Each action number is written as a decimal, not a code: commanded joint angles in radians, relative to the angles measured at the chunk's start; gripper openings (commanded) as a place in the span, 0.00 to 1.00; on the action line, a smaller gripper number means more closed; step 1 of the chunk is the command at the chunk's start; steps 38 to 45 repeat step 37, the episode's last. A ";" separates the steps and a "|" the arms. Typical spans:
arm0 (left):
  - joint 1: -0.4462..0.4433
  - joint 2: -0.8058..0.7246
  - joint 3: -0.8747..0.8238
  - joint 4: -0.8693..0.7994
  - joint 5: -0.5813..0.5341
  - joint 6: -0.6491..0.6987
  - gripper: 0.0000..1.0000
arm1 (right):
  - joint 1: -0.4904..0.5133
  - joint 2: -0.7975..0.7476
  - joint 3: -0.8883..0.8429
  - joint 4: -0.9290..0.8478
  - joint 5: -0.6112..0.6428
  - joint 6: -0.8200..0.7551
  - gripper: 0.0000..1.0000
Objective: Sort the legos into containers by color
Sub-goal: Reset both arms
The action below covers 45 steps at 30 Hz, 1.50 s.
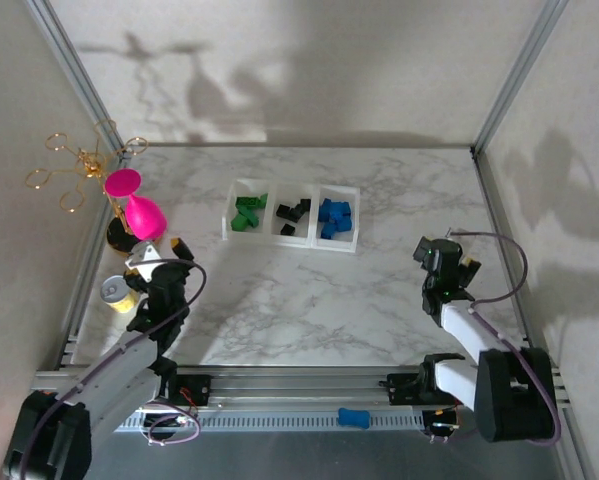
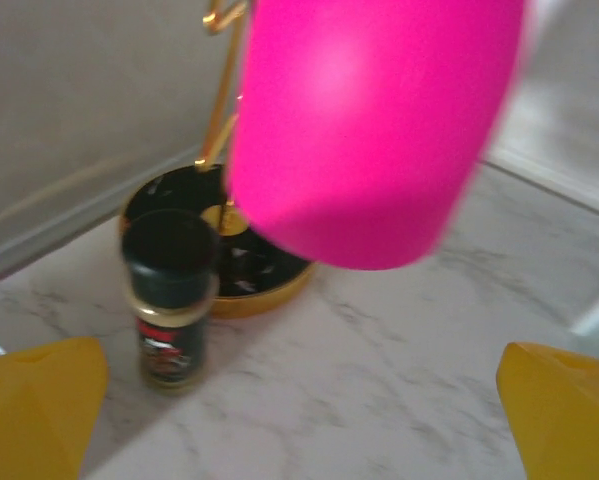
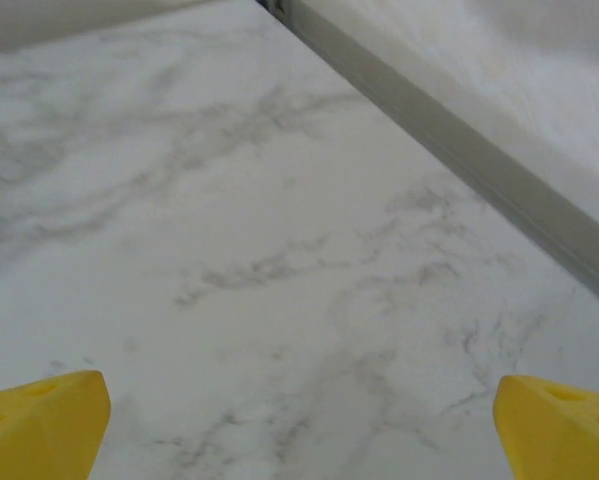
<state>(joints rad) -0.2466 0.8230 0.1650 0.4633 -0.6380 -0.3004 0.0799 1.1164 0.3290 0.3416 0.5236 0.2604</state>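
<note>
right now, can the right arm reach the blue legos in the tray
Probably yes. The right gripper is open over the bare marble table, and nothing stands between it and the blue legos in the right-end compartment of the tray.

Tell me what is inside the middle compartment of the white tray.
The middle compartment holds only black legos, several lying close together. Their exact number cannot be told, and whatever lies beneath them is covered.

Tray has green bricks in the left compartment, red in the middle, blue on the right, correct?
No. In the top view the middle compartment of the tray holds black bricks, not red. The green bricks on the left and blue bricks on the right are correct.
</note>
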 commanded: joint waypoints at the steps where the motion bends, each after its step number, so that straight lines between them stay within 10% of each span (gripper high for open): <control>1: 0.062 0.040 -0.063 0.381 0.134 0.135 1.00 | -0.016 0.103 -0.030 0.370 -0.043 -0.055 0.99; 10: 0.203 0.483 -0.100 0.921 0.430 0.181 1.00 | -0.051 0.313 -0.065 0.810 -0.289 -0.190 0.99; 17: 0.217 0.723 0.011 0.937 0.541 0.202 0.99 | -0.062 0.425 -0.112 0.943 -0.388 -0.214 0.99; 45: 0.176 0.715 0.058 0.835 0.449 0.221 0.99 | -0.063 0.425 -0.105 0.931 -0.451 -0.237 0.99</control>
